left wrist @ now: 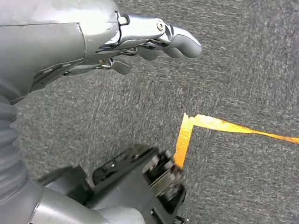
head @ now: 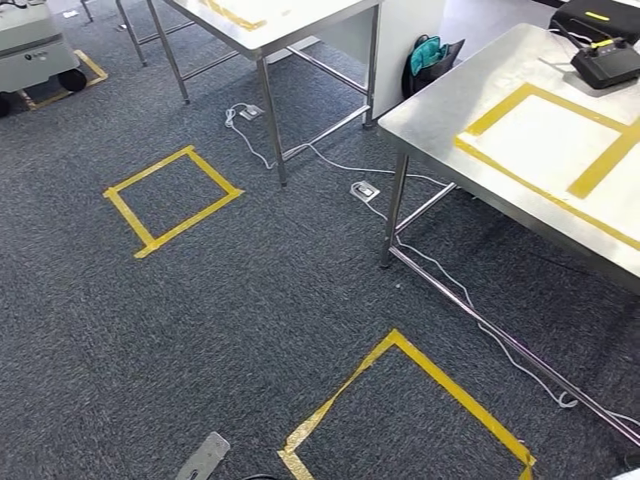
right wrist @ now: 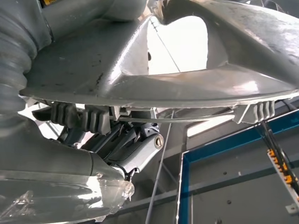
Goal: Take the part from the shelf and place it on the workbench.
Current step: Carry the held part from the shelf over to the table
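The part [right wrist: 246, 42] is a dull grey, curved sheet-metal piece with a large rounded opening. It lies flat across my right hand [right wrist: 134, 149], fingers gripping its underside. The steel workbench [head: 453, 100] carries a yellow-taped rectangle on its top.

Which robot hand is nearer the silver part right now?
Right. The right robot hand grips the silver part; the left robot hand hangs open over the carpet beside a yellow tape corner.

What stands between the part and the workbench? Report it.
Nothing visible. The right hand grips the part. On the workbench, the taped rectangle lies bare and the black device sits beyond it. A thin cable runs along the carpet underneath.
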Robot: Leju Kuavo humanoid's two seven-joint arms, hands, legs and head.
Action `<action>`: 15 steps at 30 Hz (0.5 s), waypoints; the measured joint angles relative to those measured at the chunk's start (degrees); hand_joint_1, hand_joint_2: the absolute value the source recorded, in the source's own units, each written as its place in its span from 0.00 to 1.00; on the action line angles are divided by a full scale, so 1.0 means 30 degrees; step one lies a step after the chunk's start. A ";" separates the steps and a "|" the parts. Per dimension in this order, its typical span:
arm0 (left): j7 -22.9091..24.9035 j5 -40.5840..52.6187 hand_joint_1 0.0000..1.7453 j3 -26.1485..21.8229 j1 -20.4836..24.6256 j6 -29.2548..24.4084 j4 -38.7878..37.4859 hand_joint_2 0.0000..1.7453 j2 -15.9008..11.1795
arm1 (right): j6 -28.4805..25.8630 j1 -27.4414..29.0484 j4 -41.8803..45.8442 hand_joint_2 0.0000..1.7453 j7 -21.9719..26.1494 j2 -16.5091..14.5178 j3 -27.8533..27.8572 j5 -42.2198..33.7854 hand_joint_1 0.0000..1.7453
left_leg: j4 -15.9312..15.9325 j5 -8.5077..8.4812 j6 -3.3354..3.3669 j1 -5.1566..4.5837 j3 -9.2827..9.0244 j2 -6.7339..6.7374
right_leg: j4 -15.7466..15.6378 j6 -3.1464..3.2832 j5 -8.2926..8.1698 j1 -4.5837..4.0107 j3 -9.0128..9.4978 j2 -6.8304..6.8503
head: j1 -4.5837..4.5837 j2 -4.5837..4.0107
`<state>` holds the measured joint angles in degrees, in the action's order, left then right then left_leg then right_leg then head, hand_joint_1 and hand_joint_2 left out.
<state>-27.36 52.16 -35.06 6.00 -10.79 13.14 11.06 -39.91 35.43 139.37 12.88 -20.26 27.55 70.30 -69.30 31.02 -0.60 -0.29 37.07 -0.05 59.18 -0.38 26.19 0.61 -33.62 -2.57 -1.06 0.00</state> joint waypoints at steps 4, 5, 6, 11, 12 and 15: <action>0.0000 0.0007 0.00 -0.0013 0.0047 -0.0011 0.0000 1.00 -0.0057 | 0.0000 -0.0053 0.0027 1.00 0.0038 0.0000 -0.0002 -0.0053 0.97 | 0.3909 -0.1428 0.0279 -0.0022 -0.1874 -0.0757 | 0.0016 -0.0260 -0.0108 -0.0025 -0.0112 -0.0547 | -0.0014 0.0000; 0.0000 0.0009 0.00 -0.0015 0.0057 -0.0018 0.0000 1.00 -0.0062 | 0.0000 -0.0057 0.0036 1.00 0.0044 -0.0002 -0.0005 -0.0064 0.97 | 0.4047 -0.1418 0.0287 -0.0043 -0.1905 -0.0698 | -0.0027 -0.0373 -0.0156 -0.0021 -0.0146 -0.0649 | -0.0018 0.0000; 0.0000 0.0013 0.00 -0.0018 0.0071 -0.0035 0.0000 1.00 -0.0060 | 0.0000 -0.0047 0.0049 1.00 0.0049 -0.0004 -0.0009 -0.0075 0.97 | 0.4112 -0.1491 0.0340 -0.0033 -0.1905 -0.0588 | -0.0078 -0.0491 -0.0198 0.0012 -0.0212 -0.0712 | -0.0016 0.0000; 0.0002 0.0042 0.00 -0.0036 0.0062 -0.0113 0.0000 1.00 -0.0054 | 0.0000 -0.0116 0.0113 1.00 0.0089 -0.0007 -0.0045 -0.0122 0.97 | 0.4349 -0.1670 0.0708 0.0041 -0.1942 0.0052 | 0.3434 -0.0865 0.1801 -0.0034 -0.1911 0.0506 | -0.0159 0.0000; 0.0007 0.0046 0.00 -0.0038 0.0032 -0.0113 0.0000 1.00 -0.0056 | 0.0000 -0.0124 0.0111 1.00 0.0098 -0.0007 -0.0055 -0.0120 0.97 | 0.4343 -0.1663 0.0721 0.0035 -0.1945 0.0205 | 0.4465 -0.0925 0.2170 -0.0021 -0.2364 0.0613 | -0.0155 0.0000; 0.0029 0.0062 0.00 -0.0044 0.0023 -0.0113 0.0000 1.00 -0.0055 | 0.0002 -0.0111 0.0109 1.00 0.0084 -0.0007 -0.0089 -0.0073 0.97 | 0.4313 -0.1607 0.0666 0.0056 -0.1994 0.0592 | 0.3813 -0.1076 0.1359 0.0053 -0.1880 0.0843 | -0.0155 0.0000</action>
<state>-27.28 52.35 -35.20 6.07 -11.13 13.14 10.90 -39.91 35.10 139.69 13.13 -20.28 27.28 70.08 -56.36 26.20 1.40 -0.12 31.09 1.73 70.62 -3.61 30.27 0.77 -39.26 -0.04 -1.53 0.00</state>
